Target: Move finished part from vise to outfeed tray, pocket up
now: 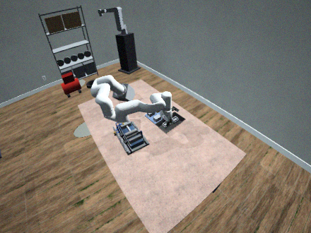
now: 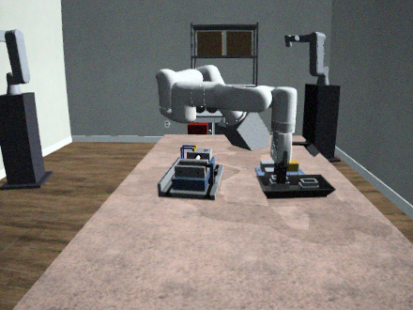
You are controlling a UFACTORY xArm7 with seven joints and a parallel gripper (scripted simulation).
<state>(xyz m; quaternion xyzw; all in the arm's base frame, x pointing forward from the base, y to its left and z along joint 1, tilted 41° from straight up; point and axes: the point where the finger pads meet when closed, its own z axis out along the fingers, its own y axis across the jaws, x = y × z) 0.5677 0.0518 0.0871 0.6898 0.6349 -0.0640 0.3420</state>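
Note:
My gripper [image 1: 166, 121] [image 2: 281, 176] is down in the left part of the black outfeed tray [image 1: 179, 118] [image 2: 296, 193], fingers pointing down. It is shut on the small grey finished part [image 2: 274, 180], which is at or just above the tray floor; I cannot tell if it touches, and its pocket side is hidden by the fingers. The blue-and-grey vise [image 1: 131, 137] [image 2: 192, 178] stands to the left of the tray on its own dark base, apart from the gripper.
Another grey rectangular part [image 2: 308, 183] lies in the right half of the tray. A blue pad with a yellow block [image 2: 293, 166] sits just behind the tray. A second arm on a black pedestal [image 2: 321, 120], a shelf rack [image 1: 68, 42] and a red cart [image 1: 71, 84] stand far back.

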